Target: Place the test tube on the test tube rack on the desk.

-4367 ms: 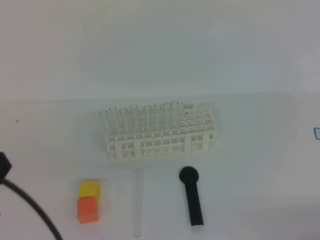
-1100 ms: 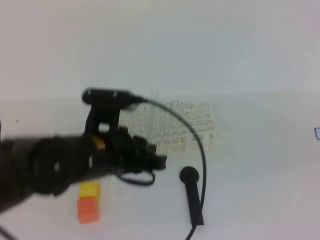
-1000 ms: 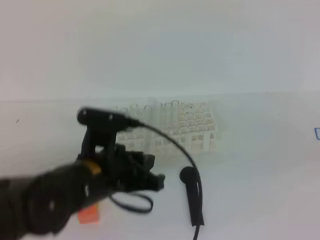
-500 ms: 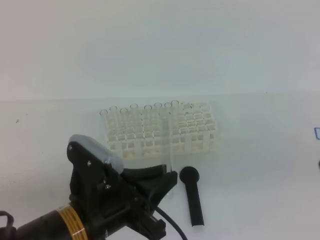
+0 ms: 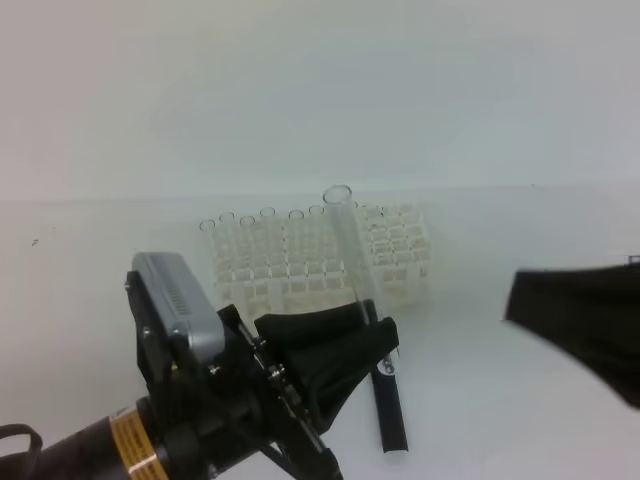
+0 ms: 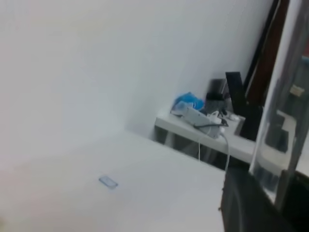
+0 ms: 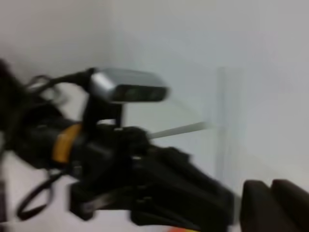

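The test tube (image 5: 350, 250) stands nearly upright in front of the white test tube rack (image 5: 260, 270), its round rim above the rack's top. My left gripper (image 5: 368, 325) is shut on the tube's lower part, low over the desk (image 5: 480, 430). In the left wrist view the clear test tube (image 6: 275, 125) runs up the right side beside a dark finger (image 6: 241, 208). My right arm (image 5: 580, 315) comes in as a dark blur from the right edge. The right wrist view shows its dark fingers (image 7: 256, 203) at the bottom right, blurred, facing the left arm (image 7: 145, 183) and the test tube (image 7: 221, 121).
A black round-headed stick tool (image 5: 390, 420) lies on the desk just right of my left gripper, partly covered by it. Several other glass tubes stand in the rack's left half (image 5: 240, 240). A small blue mark (image 5: 633, 263) sits at the right edge.
My left gripper has lifted and turned the tube upright, so its rim now tops the rack. The right arm has come into view from the right edge.
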